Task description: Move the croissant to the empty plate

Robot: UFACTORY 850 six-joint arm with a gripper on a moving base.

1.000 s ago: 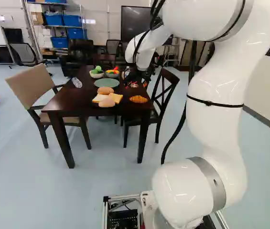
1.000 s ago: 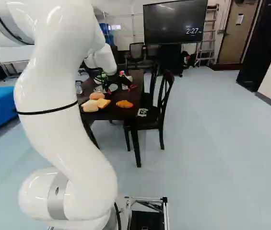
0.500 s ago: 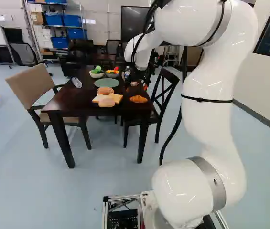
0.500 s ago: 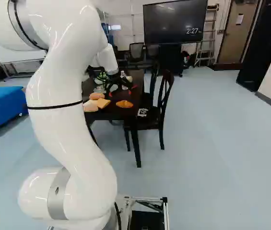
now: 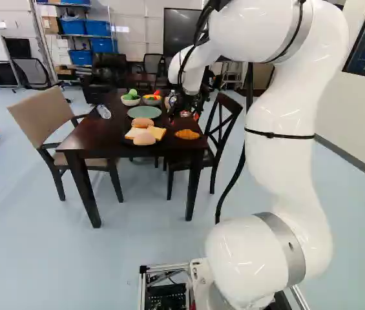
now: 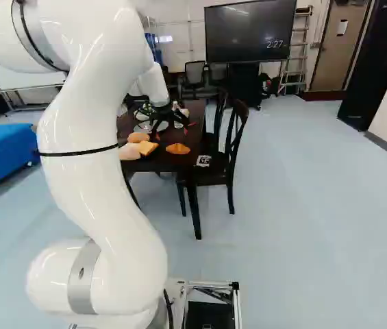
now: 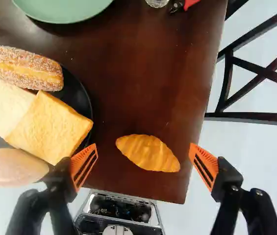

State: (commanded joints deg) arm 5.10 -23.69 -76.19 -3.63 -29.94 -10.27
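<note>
Your gripper (image 6: 172, 132) is over the tabletop (image 7: 143, 88) with its fingers wide apart, and in the wrist view the croissant (image 7: 149, 152) shows between the orange pads (image 7: 82, 159), touching neither. The croissant lies on the wood by the tabletop's near right corner, in the left base view (you'll see it slanting a little from the wrist). To its left you have the black plate (image 7: 83, 90), carrying two bread slices (image 7: 50, 129), a sugared roll (image 7: 23, 68) and, at its near side, a pale bun (image 7: 13, 167). Your green plate (image 5: 145, 112) sits beyond the black one, near it but apart. Farther on, toward the tabletop's far edge, you've got two bowls (image 5: 130, 101) of vegetables side by side, and a clear bottle (image 5: 104, 112) lies by the left edge. A dark chair (image 5: 224, 123) stands at the right edge.
</note>
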